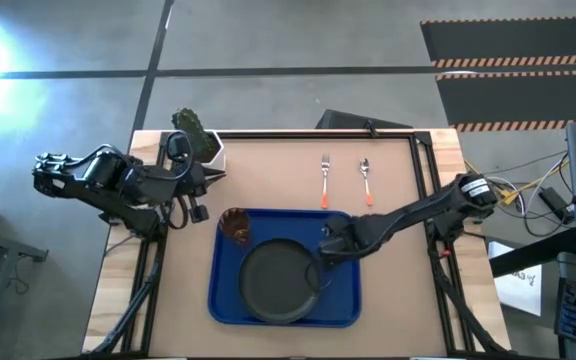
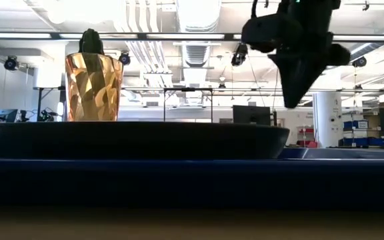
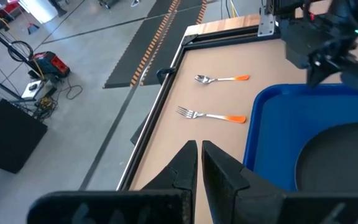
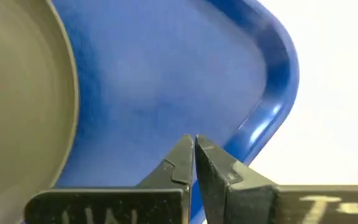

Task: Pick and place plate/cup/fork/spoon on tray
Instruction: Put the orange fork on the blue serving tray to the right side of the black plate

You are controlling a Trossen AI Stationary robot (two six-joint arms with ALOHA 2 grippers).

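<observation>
The blue tray [image 1: 348, 300] lies at the table's near middle. The dark plate [image 1: 278, 282] rests flat on it, and the amber cup [image 1: 236, 226] stands upright in the tray's far left corner. The fork [image 1: 325, 181] and the spoon [image 1: 366, 180] lie on the table beyond the tray, orange handles toward it. My right gripper [image 1: 325, 246] is shut and empty, raised above the tray beside the plate's right rim [image 4: 195, 144]. My left gripper [image 1: 211, 178] is shut and empty, left of the tray near the cup [image 3: 199, 148].
A white pot with a green cactus [image 1: 196, 135] stands at the table's far left, behind my left gripper. A black frame rail [image 1: 313, 133] runs along the far edge and down both sides. Bare tabletop lies around the fork and spoon.
</observation>
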